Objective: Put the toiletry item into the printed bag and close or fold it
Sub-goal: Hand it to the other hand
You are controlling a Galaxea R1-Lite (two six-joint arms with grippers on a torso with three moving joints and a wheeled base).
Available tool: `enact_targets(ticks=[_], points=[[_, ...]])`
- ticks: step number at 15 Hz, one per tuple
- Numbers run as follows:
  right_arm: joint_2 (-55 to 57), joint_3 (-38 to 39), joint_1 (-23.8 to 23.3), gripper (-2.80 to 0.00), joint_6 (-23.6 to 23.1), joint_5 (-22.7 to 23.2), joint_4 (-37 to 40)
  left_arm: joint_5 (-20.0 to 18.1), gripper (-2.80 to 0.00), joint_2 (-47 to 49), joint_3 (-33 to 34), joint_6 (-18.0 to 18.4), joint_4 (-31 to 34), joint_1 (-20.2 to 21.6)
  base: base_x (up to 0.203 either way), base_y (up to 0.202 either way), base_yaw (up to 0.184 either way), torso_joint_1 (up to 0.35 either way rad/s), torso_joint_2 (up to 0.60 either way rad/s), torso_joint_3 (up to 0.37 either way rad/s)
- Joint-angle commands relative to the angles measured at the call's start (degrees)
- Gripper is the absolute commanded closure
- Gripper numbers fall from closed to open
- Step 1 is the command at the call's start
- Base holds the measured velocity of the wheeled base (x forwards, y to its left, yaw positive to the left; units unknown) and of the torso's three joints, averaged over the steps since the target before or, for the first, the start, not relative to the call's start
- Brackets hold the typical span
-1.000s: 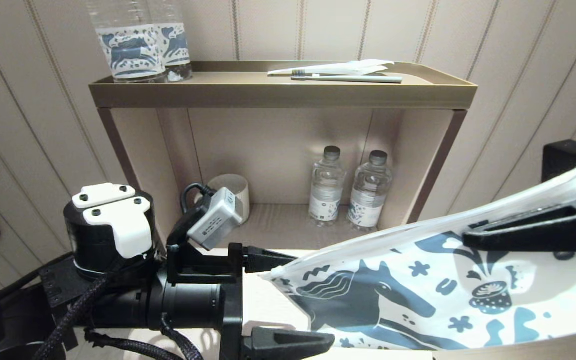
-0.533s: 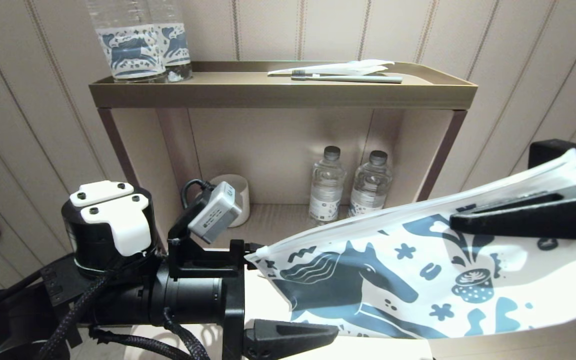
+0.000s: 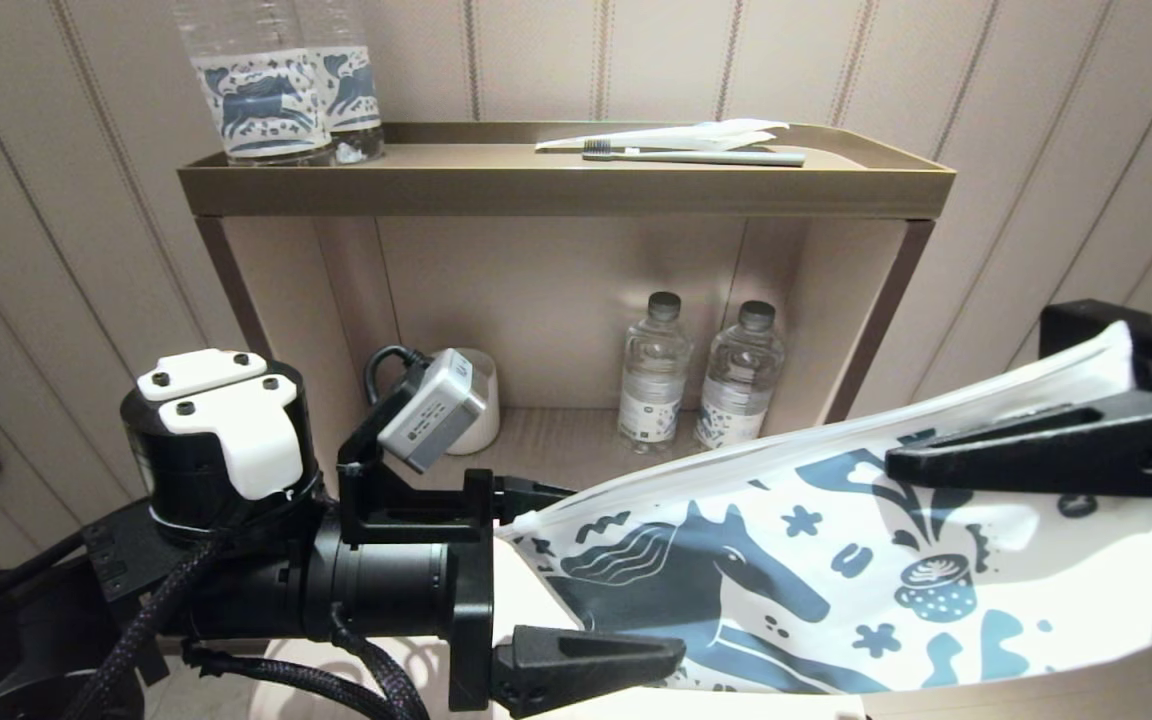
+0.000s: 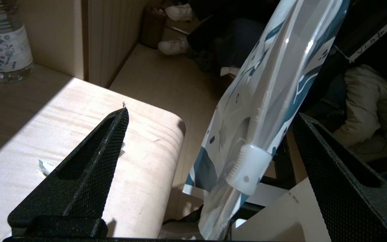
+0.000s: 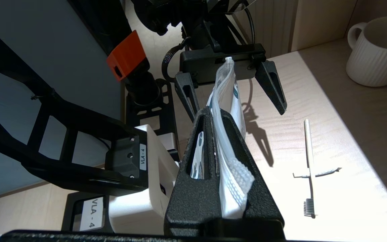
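Head view: right gripper [image 3: 1036, 460], right of frame, clamps the printed bag [image 3: 836, 580] aloft; left gripper [image 3: 556, 580], lower centre, gapes around its free end. Left wrist view: zip slider [image 4: 249, 168] between spread fingers. Right wrist view: toothbrush [image 5: 309, 168] lies on the counter [image 5: 348, 151], lower right, unbagged. Next, probably opening the zip.

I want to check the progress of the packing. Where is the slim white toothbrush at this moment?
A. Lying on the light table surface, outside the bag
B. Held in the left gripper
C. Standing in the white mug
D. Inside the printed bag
A: in the right wrist view the slim white toothbrush lies flat on the table, apart from the printed bag that the right gripper holds shut.
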Motion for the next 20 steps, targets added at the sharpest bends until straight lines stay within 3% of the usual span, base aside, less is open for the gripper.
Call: enact_targets(ticks=[1,20], points=[[0.13,-0.24,0.04,0.0,-0.03,0.23,-0.18,-0.26,-2.8,0.12,0.14,-0.09,-0.31,-0.09,0.0,0.0,0.0,0.0,0.0,0.0],[0.2,-0.87,-0.04,0.0,-0.03,0.29,-0.45,-0.35,-2.8,0.06,-0.47,-1.49,-0.31,-0.71,0.0,0.0,0.0,0.0,0.0,0.0]])
